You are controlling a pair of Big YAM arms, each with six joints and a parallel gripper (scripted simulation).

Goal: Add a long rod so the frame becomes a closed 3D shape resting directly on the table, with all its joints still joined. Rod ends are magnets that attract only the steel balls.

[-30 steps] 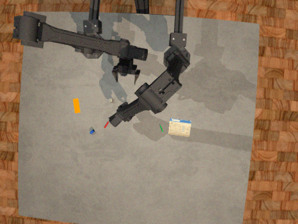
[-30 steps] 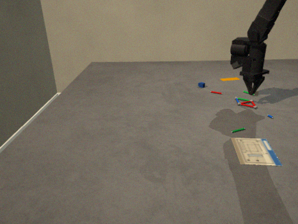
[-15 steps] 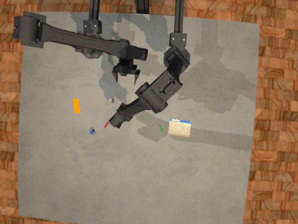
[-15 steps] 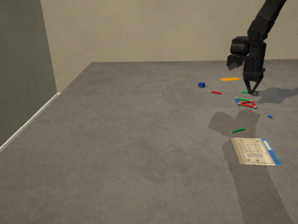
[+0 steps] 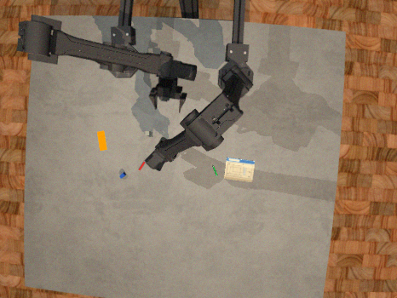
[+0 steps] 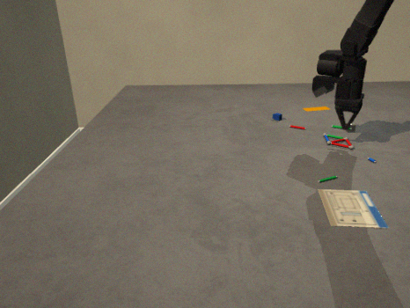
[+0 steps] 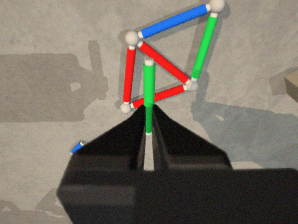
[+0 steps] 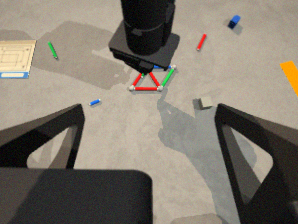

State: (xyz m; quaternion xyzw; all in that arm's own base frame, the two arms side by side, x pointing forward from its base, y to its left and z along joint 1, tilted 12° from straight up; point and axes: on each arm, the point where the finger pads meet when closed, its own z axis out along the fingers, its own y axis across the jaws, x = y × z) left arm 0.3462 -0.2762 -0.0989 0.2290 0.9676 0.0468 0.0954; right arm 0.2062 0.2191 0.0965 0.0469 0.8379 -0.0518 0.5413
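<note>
Grasp step: left jaws clenched on long green rod; right jaws released. Next, probably: lift, then bridge two steel balls of the frame.

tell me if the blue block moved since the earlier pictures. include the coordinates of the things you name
No. In the top view, the blue block [image 5: 123, 174] [image 6: 277, 117] [image 8: 234, 21] lies the same way off the orange strip [image 5: 102, 140] [image 6: 316, 109] [image 8: 291, 77], below and right.
</note>
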